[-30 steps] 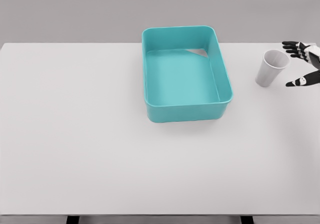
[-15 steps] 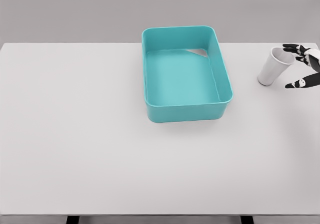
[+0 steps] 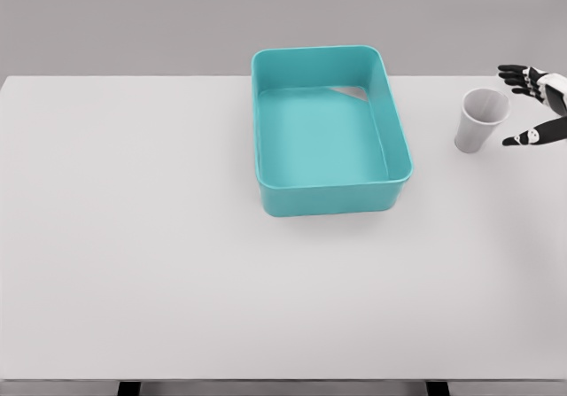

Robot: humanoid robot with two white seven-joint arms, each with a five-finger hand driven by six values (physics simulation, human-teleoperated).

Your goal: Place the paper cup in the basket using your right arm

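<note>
A white paper cup (image 3: 479, 120) stands upright on the white table, right of the teal basket (image 3: 330, 183). My right hand (image 3: 529, 104) reaches in from the right edge just beside the cup, fingers spread and black-tipped, one set behind the cup's rim and the thumb lower, with a small gap to the cup. It holds nothing. The basket is an open rectangular bin at the table's middle rear with nothing visible inside. No left arm appears in the head view.
The white table (image 3: 177, 263) spreads wide to the left and toward the front edge. Behind it is a plain grey wall. The cup stands close to the table's right end.
The cup tilted to the right half a second ago and now stands upright again, slightly left. My right hand has moved a little up and slightly to the left.
</note>
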